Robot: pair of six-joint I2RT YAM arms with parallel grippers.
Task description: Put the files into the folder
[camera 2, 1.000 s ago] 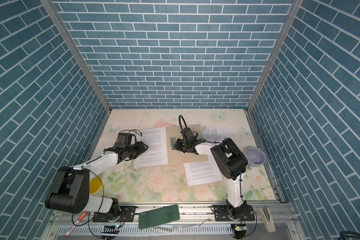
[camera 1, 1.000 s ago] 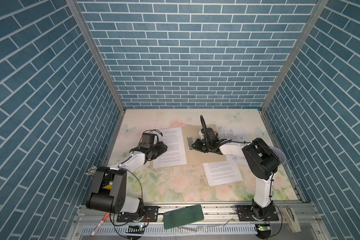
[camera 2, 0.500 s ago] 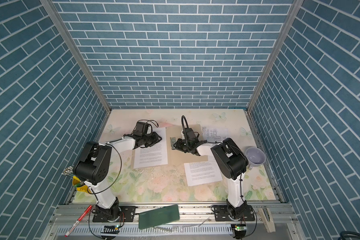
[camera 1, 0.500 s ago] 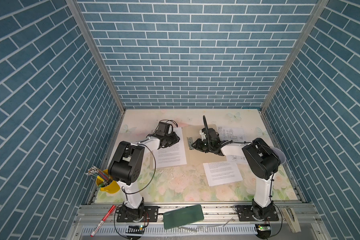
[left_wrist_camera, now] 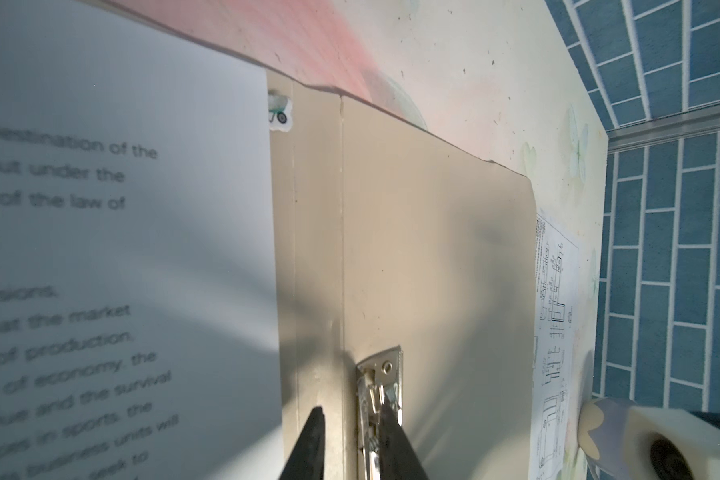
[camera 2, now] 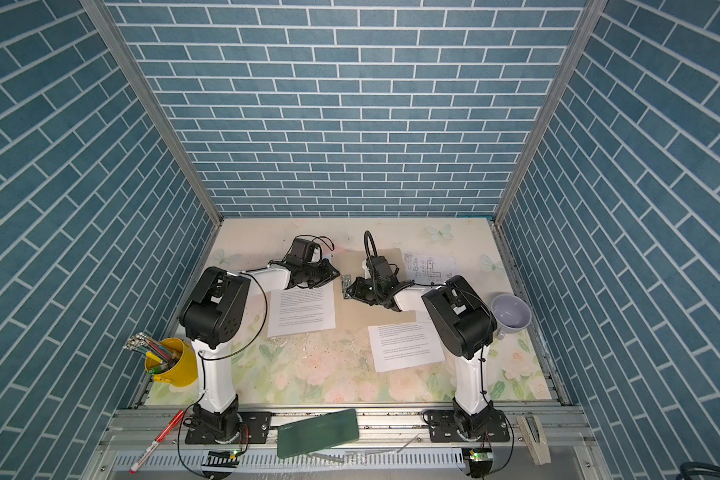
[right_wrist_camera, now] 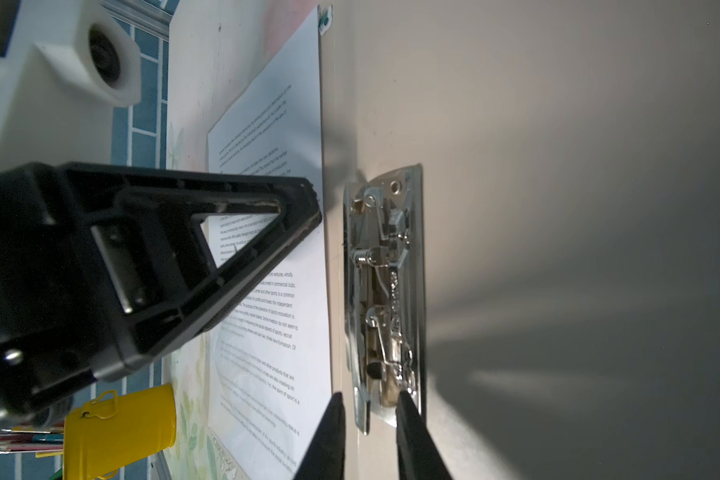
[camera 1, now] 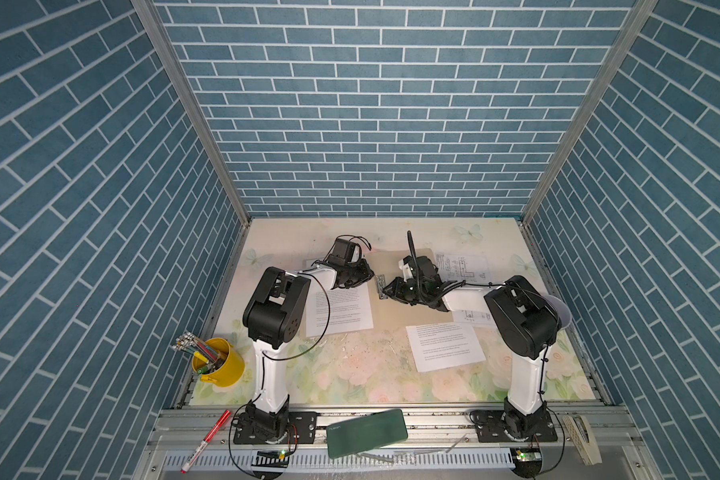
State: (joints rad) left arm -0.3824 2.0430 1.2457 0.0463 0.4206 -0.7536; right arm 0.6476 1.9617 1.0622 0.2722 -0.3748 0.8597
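Folder (camera 1: 391, 316) open, nothing clipped.
Files (camera 1: 445, 345) lie loose; left gripper (left_wrist_camera: 352, 411) and right gripper (right_wrist_camera: 371, 397) straddle clip (right_wrist_camera: 385, 291), jaws narrowly apart, grip unclear.

We see a yellow pencil cup (camera 1: 219, 368) and lilac bowl (camera 2: 511, 314) on the bench (camera 1: 362, 382), a red marker (camera 1: 206, 441) and green case (camera 1: 366, 433) before it.

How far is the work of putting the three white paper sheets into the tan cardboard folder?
Done: the tan cardboard folder lies open. In hand: the left gripper and the right gripper each straddle one end of its small metal clip; whether they grip it is unclear. To do: both white text sheets and the white diagram sheet lie loose, none under the clip.
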